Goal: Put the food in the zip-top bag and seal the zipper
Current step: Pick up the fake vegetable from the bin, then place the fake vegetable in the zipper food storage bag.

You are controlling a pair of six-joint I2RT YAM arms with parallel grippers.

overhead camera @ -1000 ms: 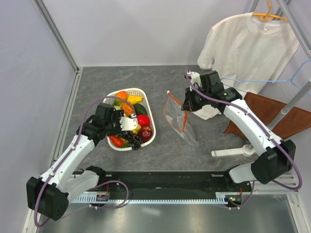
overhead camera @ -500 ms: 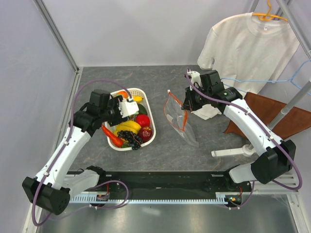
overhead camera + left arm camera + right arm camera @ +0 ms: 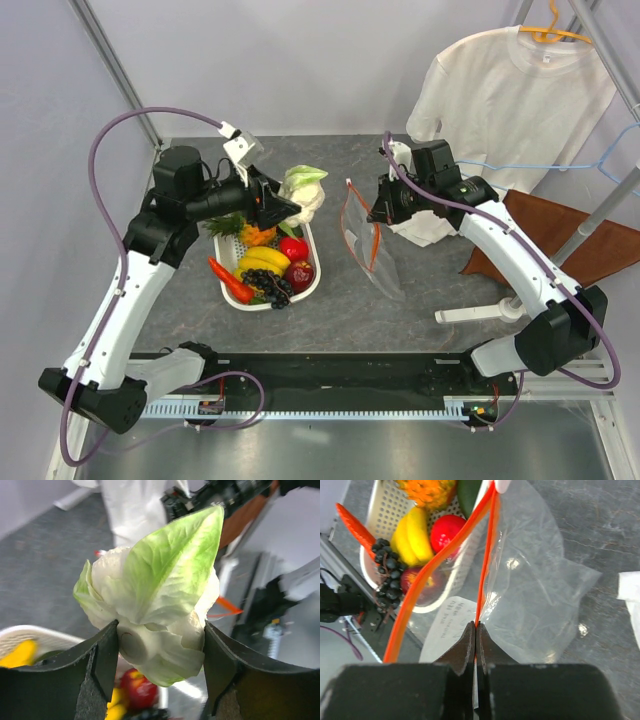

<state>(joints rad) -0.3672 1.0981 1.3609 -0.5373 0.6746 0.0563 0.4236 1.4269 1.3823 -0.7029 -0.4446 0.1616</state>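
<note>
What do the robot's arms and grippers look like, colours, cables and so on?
The left arm and right arm are white, rounded shells with black joints and wrists. A purple cable loops along each. The left gripper and right gripper have matte black fingers, broad and tapering to thin tips.

1. A bare strip of desk (image 3: 330,300) runs between the basket (image 3: 316,272), at nine o'clock, and the zip-top bag (image 3: 385,265), at three o'clock.
2. The T-shirt (image 3: 510,100) and white stand (image 3: 470,315) crowd the desk's two-to-four o'clock side.
</note>
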